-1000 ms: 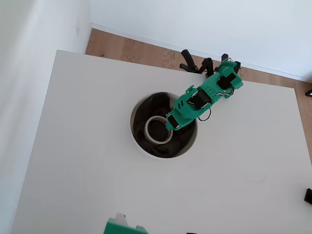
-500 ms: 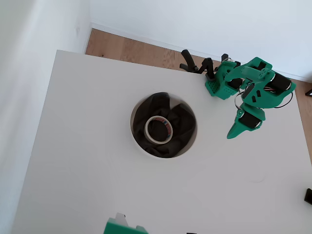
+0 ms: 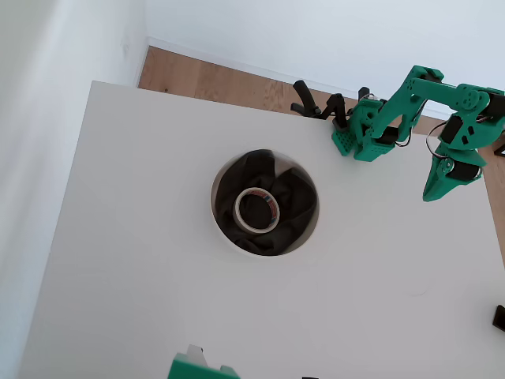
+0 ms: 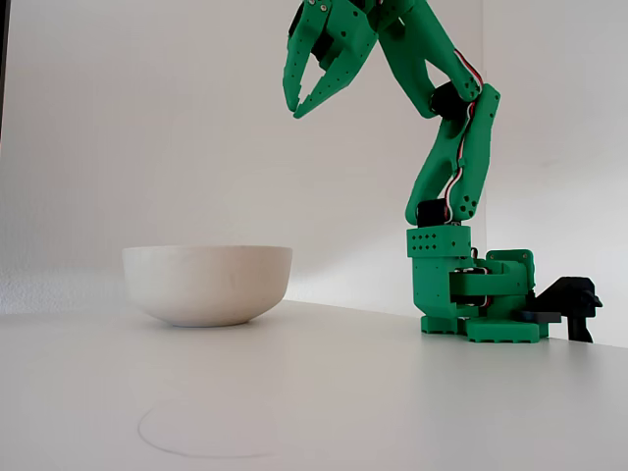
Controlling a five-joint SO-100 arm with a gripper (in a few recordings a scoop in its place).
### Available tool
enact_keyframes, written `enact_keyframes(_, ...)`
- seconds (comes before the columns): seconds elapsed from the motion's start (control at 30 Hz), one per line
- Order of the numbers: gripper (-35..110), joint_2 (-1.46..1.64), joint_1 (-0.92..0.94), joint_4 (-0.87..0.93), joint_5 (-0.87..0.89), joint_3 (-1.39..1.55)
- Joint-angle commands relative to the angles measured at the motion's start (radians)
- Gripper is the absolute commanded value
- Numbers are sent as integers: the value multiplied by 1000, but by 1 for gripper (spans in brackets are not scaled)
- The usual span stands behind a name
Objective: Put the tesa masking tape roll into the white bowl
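The tesa masking tape roll (image 3: pixel 239 212), a cream ring with a red-and-blue label on its core, lies flat on dark cloth inside the white bowl (image 3: pixel 313 219). In the fixed view the bowl (image 4: pixel 207 283) stands left of the green arm's base (image 4: pixel 471 294), and its wall hides the tape. My gripper (image 3: pixel 430 195) is far to the right of the bowl, near the table's right edge. It hangs high above the table (image 4: pixel 294 111), pointing down, with its jaws shut and nothing between them.
Black clamps (image 3: pixel 316 104) hold the arm's base at the table's far edge. A small black thing (image 3: pixel 499 317) sits at the right edge. A faint ring mark (image 4: pixel 211 427) shows on the white tabletop. Wooden floor lies beyond the far edge.
One second ago the gripper was at the tape inside the bowl. It has since lifted and swung right, away from the bowl. The tape stays in the bowl.
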Motion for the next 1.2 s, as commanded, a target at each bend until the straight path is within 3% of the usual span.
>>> enact_keyframes(0.0, -8, 184, -8, -137, -26, 321)
enact_keyframes(0.5, -8, 629, -8, -534, -124, 1157)
enact_keyframes(0.87, -8, 807, -26, -558, -132, 1374)
enact_keyframes(1.17, -8, 1019, -20, -463, -175, 1473)
